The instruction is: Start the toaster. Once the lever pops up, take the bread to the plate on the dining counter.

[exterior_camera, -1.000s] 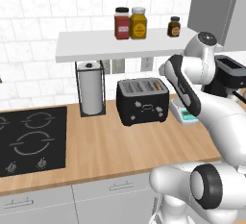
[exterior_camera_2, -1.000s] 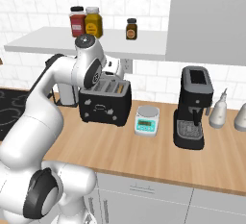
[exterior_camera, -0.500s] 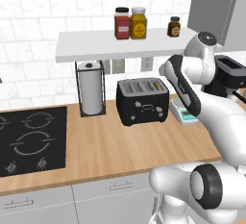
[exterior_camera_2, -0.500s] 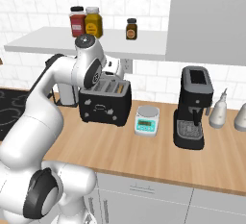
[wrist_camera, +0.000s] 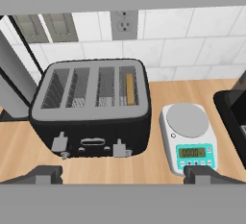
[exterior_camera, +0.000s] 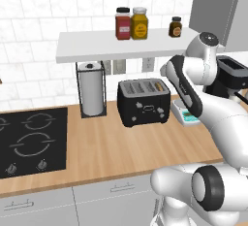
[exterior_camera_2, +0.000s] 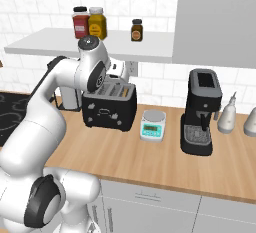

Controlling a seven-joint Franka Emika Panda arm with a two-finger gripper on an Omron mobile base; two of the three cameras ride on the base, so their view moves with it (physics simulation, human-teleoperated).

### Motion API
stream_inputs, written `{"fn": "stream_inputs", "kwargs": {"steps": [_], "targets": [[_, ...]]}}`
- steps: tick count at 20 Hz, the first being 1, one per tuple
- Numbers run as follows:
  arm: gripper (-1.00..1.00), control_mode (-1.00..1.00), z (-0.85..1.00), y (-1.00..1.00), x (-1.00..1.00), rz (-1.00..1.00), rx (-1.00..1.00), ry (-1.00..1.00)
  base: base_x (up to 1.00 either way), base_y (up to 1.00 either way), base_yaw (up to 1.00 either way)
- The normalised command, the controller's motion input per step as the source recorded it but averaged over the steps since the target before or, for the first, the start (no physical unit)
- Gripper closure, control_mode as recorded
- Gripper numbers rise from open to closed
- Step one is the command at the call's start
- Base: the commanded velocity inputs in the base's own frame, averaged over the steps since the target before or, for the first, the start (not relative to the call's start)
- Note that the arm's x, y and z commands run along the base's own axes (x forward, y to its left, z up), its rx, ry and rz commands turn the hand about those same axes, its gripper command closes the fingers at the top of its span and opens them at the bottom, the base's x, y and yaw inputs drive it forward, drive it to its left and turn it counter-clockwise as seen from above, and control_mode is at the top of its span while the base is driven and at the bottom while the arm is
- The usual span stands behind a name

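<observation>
The black toaster (exterior_camera: 144, 102) (exterior_camera_2: 109, 107) (wrist_camera: 91, 107) stands on the wood worktop against the tiled wall. A tan slice of bread (wrist_camera: 129, 88) (exterior_camera: 159, 86) sits upright, low in its rightmost slot. Two grey levers (wrist_camera: 58, 143) stick out of the toaster's front. My gripper (wrist_camera: 125, 175) hangs above and in front of the toaster, open, with nothing between its fingertips (wrist_camera: 45, 174). It touches neither the toaster nor the bread. The plate and the dining counter are out of view.
A small white kitchen scale (wrist_camera: 187, 134) (exterior_camera_2: 152, 125) sits just right of the toaster, with a black coffee machine (exterior_camera_2: 201, 112) beyond it. A paper towel holder (exterior_camera: 92, 94) and black cooktop (exterior_camera: 29, 140) lie left. A shelf with jars (exterior_camera: 131, 24) overhangs.
</observation>
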Motion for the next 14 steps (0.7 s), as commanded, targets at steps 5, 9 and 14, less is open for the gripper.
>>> {"fn": "stream_inputs", "kwargs": {"steps": [5,9,14], "targets": [[-1.00,-1.00,0.00,0.00,0.00,0.00,0.00,0.00,0.00,0.00,0.00],[-1.00,-1.00,0.00,0.00,0.00,0.00,0.00,0.00,0.00,0.00,0.00],[-1.00,-1.00,0.00,0.00,0.00,0.00,0.00,0.00,0.00,0.00,0.00]]}}
